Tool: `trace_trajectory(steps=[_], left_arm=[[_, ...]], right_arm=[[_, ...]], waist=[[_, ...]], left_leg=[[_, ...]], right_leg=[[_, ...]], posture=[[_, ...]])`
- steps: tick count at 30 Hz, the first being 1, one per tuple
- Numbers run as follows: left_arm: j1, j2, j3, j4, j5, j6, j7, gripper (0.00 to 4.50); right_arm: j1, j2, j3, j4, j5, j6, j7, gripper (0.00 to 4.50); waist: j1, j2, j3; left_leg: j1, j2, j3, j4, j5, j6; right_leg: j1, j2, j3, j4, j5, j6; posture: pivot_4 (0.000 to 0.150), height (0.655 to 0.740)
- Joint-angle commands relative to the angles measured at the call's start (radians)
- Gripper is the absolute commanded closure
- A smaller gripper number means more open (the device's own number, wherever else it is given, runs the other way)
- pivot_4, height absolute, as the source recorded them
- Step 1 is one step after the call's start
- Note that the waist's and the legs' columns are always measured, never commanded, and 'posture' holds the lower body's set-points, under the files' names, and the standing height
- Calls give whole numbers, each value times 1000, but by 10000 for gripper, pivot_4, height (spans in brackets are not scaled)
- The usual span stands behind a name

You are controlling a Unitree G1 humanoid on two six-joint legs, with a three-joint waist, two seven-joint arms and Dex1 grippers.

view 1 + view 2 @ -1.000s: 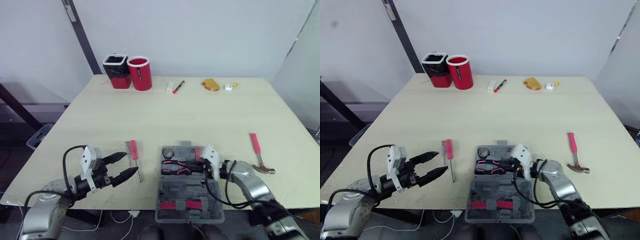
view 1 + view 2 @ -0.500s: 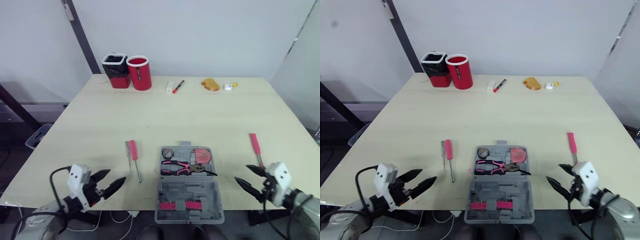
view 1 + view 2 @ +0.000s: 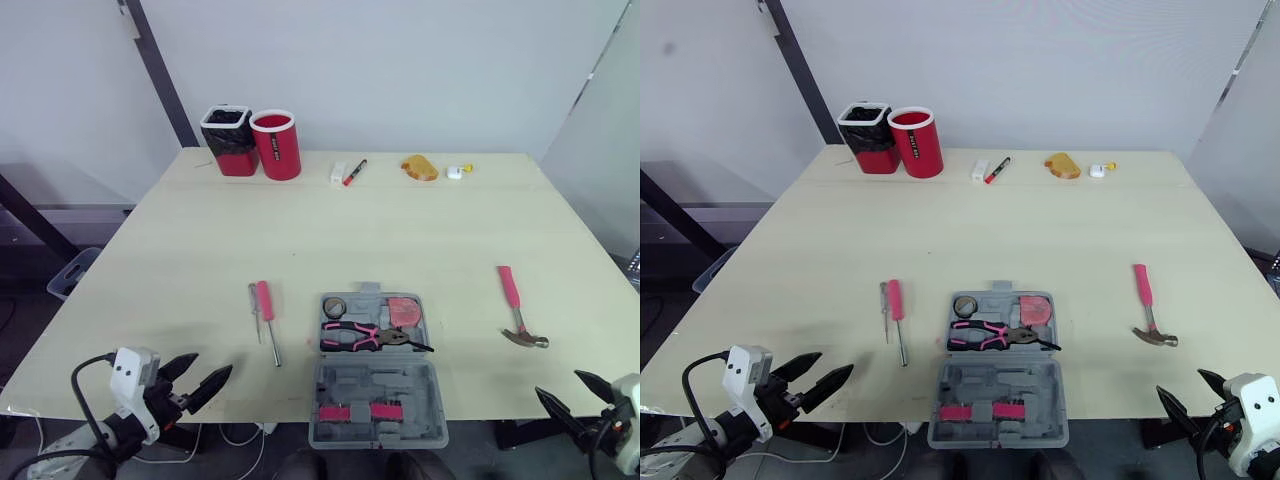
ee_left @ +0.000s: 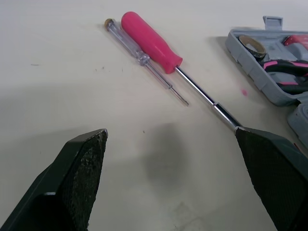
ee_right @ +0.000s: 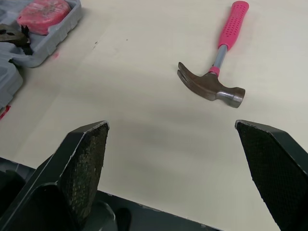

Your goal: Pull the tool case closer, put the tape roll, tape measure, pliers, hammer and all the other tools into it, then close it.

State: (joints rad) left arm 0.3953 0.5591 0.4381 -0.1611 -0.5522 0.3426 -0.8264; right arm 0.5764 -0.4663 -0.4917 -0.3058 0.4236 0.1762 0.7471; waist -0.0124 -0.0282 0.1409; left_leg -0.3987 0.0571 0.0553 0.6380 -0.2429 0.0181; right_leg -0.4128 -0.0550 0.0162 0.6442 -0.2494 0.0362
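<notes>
- Both arms have drawn back toward me since a second ago: the left jaws have left the spot beside the screwdriver, and the right jaws have come out of the tool case, where they were over the pliers.
- Left jaws: spread wide and holding nothing, the black fingers [image 4: 81,175] low over the near edge of the desk [image 3: 400,230]. They are on my side of the screwdrivers and apart from them.
- A black cup [image 3: 229,140] and a red cup [image 3: 277,145] stand touching at the far left corner.
- The pink-handled screwdriver [image 3: 266,310] lies on the desk left of the case, with a thin clear-handled screwdriver [image 3: 254,305] just beside it on its left.
- The tool case [image 3: 378,385] lies open at the near edge, its lid flat toward me.
- Inside it, the tape roll [image 3: 336,305] sits in the far left pocket, the tape measure [image 3: 404,311] in the far right one, and the pliers [image 3: 365,337] lie across the tray just nearer than both.
- Along the far edge lie a small white block [image 3: 339,172], a marker [image 3: 356,172], an orange lump [image 3: 421,167] and a small white and yellow piece [image 3: 456,171].
- The hammer [image 3: 518,308] lies on the desk right of the case, well apart from it, with its pink handle pointing away from me.
- Right jaws: spread wide and holding nothing, off the near right edge, on my side of the hammer and clear of it.
</notes>
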Motion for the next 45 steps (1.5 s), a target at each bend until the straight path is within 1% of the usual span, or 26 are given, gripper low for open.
trace_trajectory(steps=[1,3,5,7,8,10,12,13,14,15,16,17,21,27,32,36,45], left_arm=[[-25,44,-20,-64,0,-4,-35,0],[-50,78,-51,-79,7,5,-62,0],[-99,132,-104,-82,19,23,-106,0],[-157,177,-155,-74,24,58,-138,4975],[-176,191,-172,-69,25,70,-148,8092],[-248,234,-245,-52,53,74,-200,16781],[-315,265,-320,-21,98,49,-251,27392],[-347,270,-354,0,112,47,-272,31266],[-381,278,-396,32,147,24,-294,36498],[-413,281,-434,65,178,3,-313,40314],[-440,278,-465,90,201,-11,-328,44463],[-469,271,-489,115,217,-15,-335,44882],[-574,236,-583,170,272,11,-346,44882],[-632,197,-681,180,343,24,-340,44882],[-649,159,-720,190,382,34,-324,44882],[-659,127,-737,194,400,50,-307,44882],[-689,82,-740,193,415,70,-287,44882]], right_arm=[[-34,-49,4,-79,28,13,19,661],[-61,-94,47,-110,12,35,41,661],[-119,-170,112,-128,-9,64,82,661],[-181,-236,169,-129,-16,106,110,5822],[-200,-253,184,-127,-12,124,117,9116],[-281,-321,260,-115,-44,162,152,18048],[-360,-386,344,-94,-90,175,198,29133],[-402,-406,385,-79,-109,184,214,33424],[-446,-430,436,-63,-136,189,239,38846],[-492,-446,487,-42,-173,177,257,42800],[-534,-449,528,-27,-189,186,269,45000],[-573,-452,569,-17,-200,213,283,45000],[-726,-440,750,35,-326,237,321,45000],[-865,-410,875,74,-407,299,356,45000],[-932,-388,945,98,-463,342,376,45000],[-959,-358,988,128,-504,306,375,45000],[-1003,-273,1003,187,-537,290,366,45000]], waist=[[1,1,1],[2,1,2],[3,2,2],[4,2,2],[4,2,2],[5,1,2],[5,1,2],[5,1,3],[5,1,3],[5,1,3],[5,1,3],[4,0,3],[4,-1,4],[5,-1,4],[5,-1,4],[4,-1,4],[3,-1,4]], left_leg=[[0,0,0,0,0,0],[0,0,0,0,0,0],[0,0,0,0,0,0],[0,0,0,0,2,2],[1,-1,0,0,3,4],[0,-2,1,0,2,4],[-1,-3,1,0,2,4],[-1,-3,1,0,2,4],[-1,-4,2,0,2,4],[-1,-5,2,0,2,4],[-1,-5,2,0,2,4],[-1,-5,4,0,2,4],[-1,-3,4,0,3,4],[-3,-4,5,3,3,4],[-3,-4,5,5,3,4],[-3,-3,5,7,3,4],[-3,-3,4,11,3,4]], right_leg=[[0,0,0,0,0,0],[0,0,0,0,0,0],[0,1,-1,0,0,0],[1,1,-1,0,0,0],[1,4,-1,0,2,-4],[1,5,-1,0,3,-4],[2,6,-1,-1,3,-4],[2,6,0,-1,3,-4],[2,6,-1,-1,3,-4],[2,7,-1,-1,3,-4],[2,7,-1,-1,3,-4],[2,8,-1,-1,3,-4],[2,11,-1,-1,3,-4],[2,11,-1,-1,3,-4],[2,11,-1,1,4,-3],[2,11,-1,4,4,-3],[2,11,0,9,4,-3]], posture=[[1500,7400],[1500,7400],[1500,7400],[1500,7400],[1500,7400],[1500,7400],[1500,7400],[1500,7400],[1500,7400],[1500,7400],[1500,7400],[1500,7400],[1500,7400],[1500,7400],[1500,7400],[1500,7400],[1500,7400]])
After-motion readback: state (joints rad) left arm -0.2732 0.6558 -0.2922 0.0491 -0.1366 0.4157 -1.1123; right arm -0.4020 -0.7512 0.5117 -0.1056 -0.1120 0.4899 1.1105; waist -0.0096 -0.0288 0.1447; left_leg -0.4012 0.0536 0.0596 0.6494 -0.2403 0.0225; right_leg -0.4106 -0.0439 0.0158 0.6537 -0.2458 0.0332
